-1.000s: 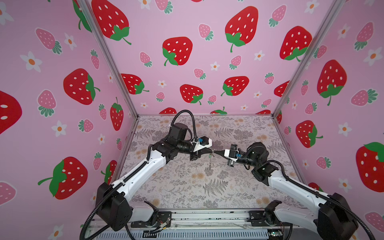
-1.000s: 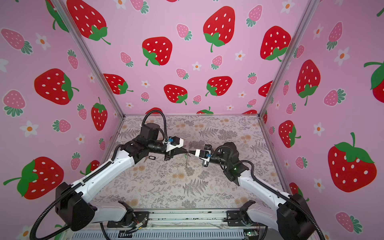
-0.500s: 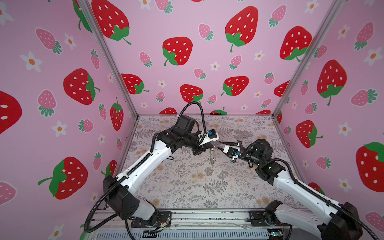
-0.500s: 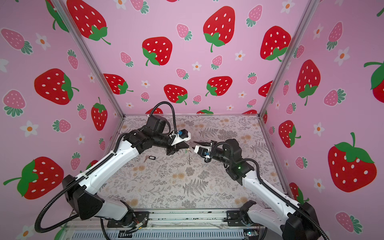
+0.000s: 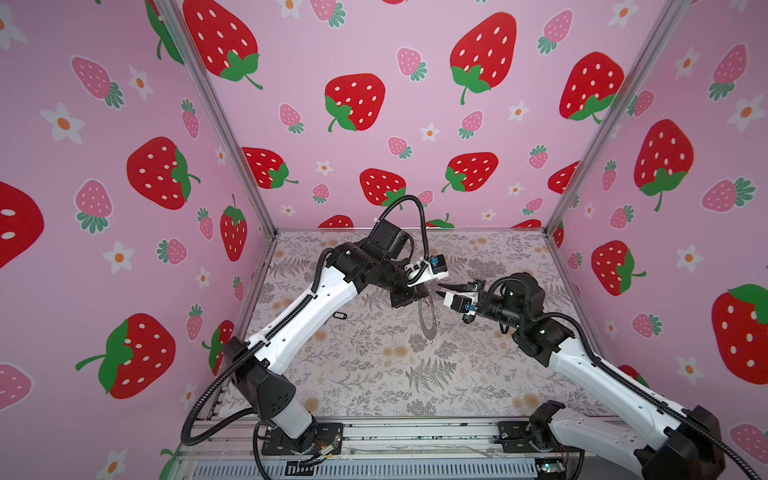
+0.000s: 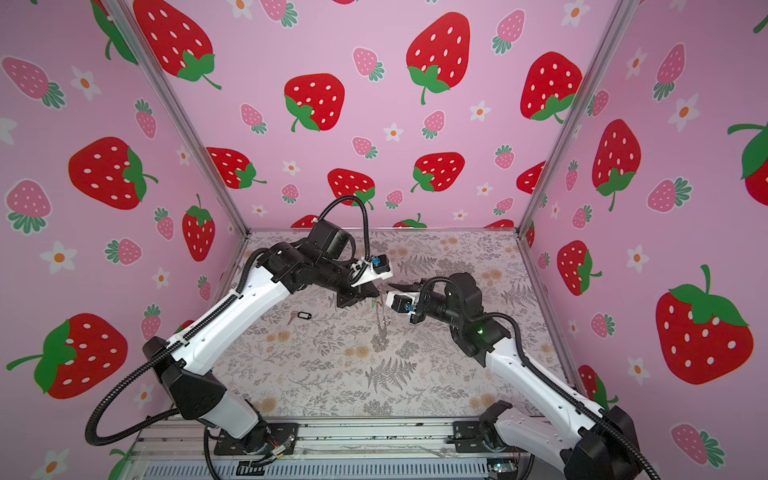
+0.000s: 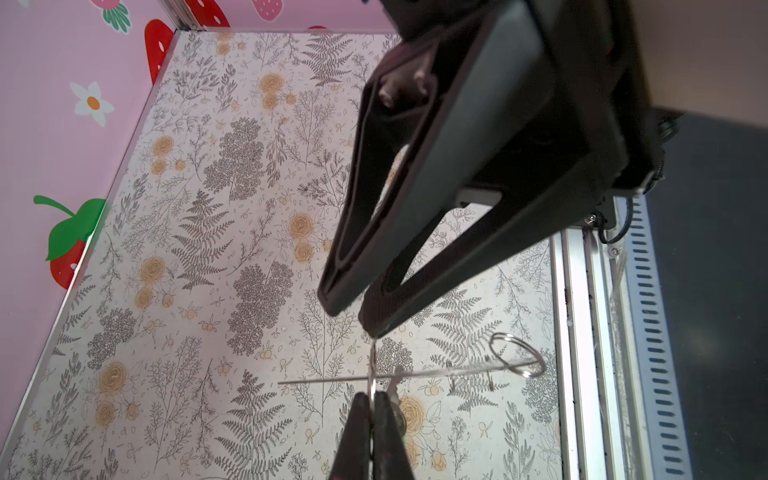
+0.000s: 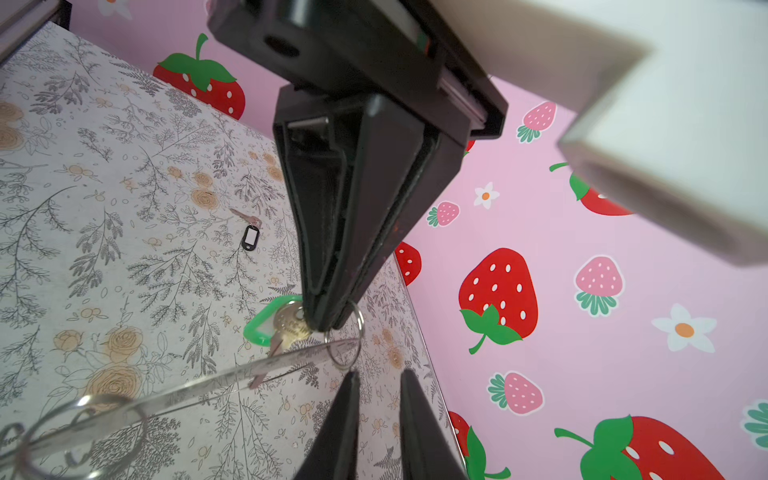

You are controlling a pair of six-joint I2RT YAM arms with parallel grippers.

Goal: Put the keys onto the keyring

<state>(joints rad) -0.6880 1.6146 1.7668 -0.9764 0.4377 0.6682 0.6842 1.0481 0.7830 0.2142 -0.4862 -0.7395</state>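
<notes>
In both top views my left gripper (image 5: 420, 293) is pinched tight at the upper edge of the flat, thin, grey metal keyring (image 5: 428, 318). The keyring hangs edge-on beneath it and appears clear of the floral-printed table (image 5: 374, 374). My right gripper (image 5: 439, 290) points at it from the right, tips just beside the left's, jaws narrow with nothing between them. The small oblong black-rimmed tag with a pale centre (image 6: 304, 316) lies flat on the table, well apart on the left side beside the left arm, its long axis running across the table, so the nearer arm is the busy one. From the left wrist, the keyring reads as a thin line running crosswise past my closed fingertips, with a round wire loop (image 7: 517, 353) near one end. The right gripper comes in from the opposite side, its tips a little apart and just short of the metal. From the right wrist, the left gripper bites where a small wire ring (image 8: 347, 340), a brass key (image 8: 291, 324) and the bright green oblong plastic tag (image 8: 259, 328) meet at the keyring's edge. I cannot tell whether that key is already threaded on. The black-rimmed tag lies on the table beyond the left gripper, a key at its end. I judge the next move falls to the right arm: close its jaws right beside the left gripper, at the hanging keyring.
</notes>
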